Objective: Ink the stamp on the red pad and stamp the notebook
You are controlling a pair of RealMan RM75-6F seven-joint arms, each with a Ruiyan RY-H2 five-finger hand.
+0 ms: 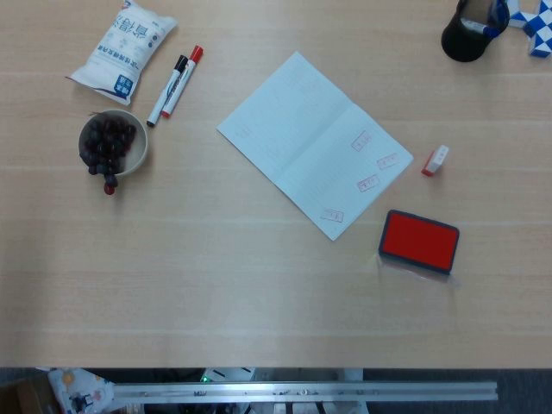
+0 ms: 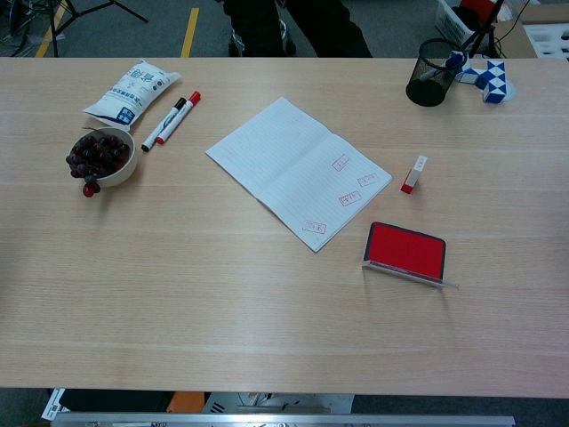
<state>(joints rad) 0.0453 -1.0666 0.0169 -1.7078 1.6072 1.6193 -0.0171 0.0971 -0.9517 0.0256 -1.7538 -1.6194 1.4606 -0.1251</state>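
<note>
An open notebook lies in the middle of the table, its right page bearing several red stamp marks. A small white and red stamp lies on the table to the right of the notebook. The red ink pad sits open just below the stamp, near the notebook's lower right corner. Neither hand shows in the head view or the chest view.
At the left stand a bowl of dark grapes, two markers and a white packet. A black pen cup and a blue-white toy sit far right.
</note>
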